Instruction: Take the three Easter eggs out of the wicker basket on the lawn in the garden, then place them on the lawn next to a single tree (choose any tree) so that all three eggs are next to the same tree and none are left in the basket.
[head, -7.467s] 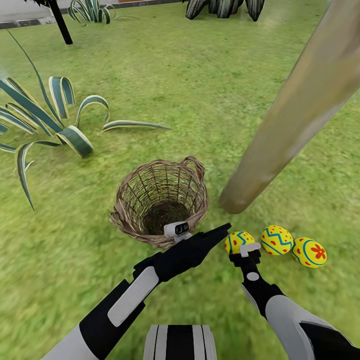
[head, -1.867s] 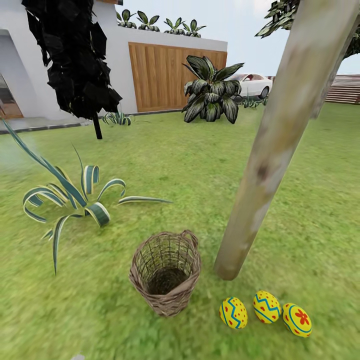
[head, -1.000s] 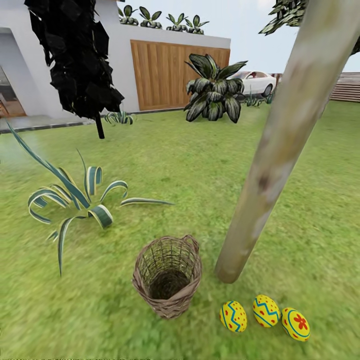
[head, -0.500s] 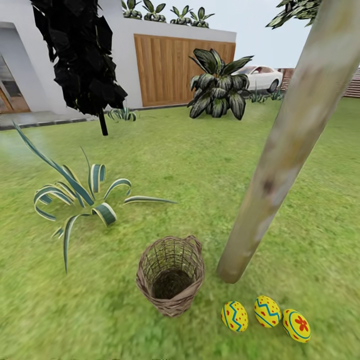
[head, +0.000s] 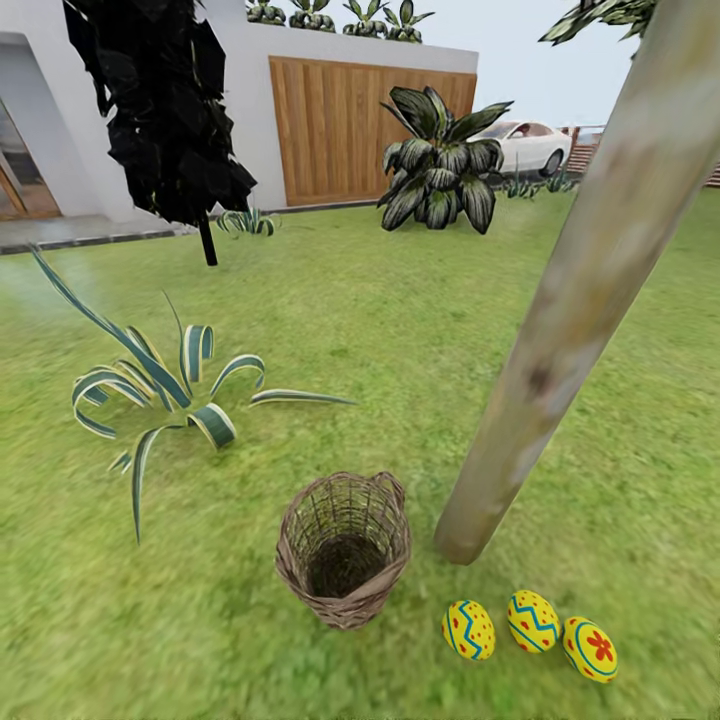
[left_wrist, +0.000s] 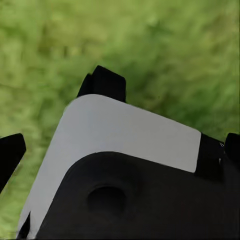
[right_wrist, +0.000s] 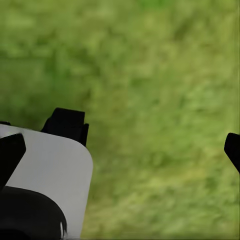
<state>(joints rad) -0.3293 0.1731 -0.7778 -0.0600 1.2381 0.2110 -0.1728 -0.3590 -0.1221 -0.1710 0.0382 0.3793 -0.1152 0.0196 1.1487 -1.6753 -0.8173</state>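
Note:
Three yellow Easter eggs lie in a row on the lawn (head: 400, 330): one with blue zigzag (head: 468, 630), a second (head: 533, 621) and one with a red flower (head: 590, 649). They rest just in front of the foot of the leaning pale tree (head: 560, 340). The wicker basket (head: 343, 590) stands upright to their left with nothing inside it. My left gripper (left_wrist: 120, 150) is open, fingertips (left_wrist: 10, 155) wide apart over a white and black part of my body. My right gripper (right_wrist: 121, 150) is open above bare grass.
A striped agave (head: 160, 390) spreads left of the basket. A black-leaved tree (head: 160, 110) stands at the back left, a broad-leaved bush (head: 440, 160) before a wooden gate (head: 340, 130), and a white car (head: 530, 145) behind.
The head camera has lifted and drifted slightly, shifting the whole picture. Eggs, basket and trunk lie as before. Both arms, which reached over the eggs 7.5 s ago, have pulled back.

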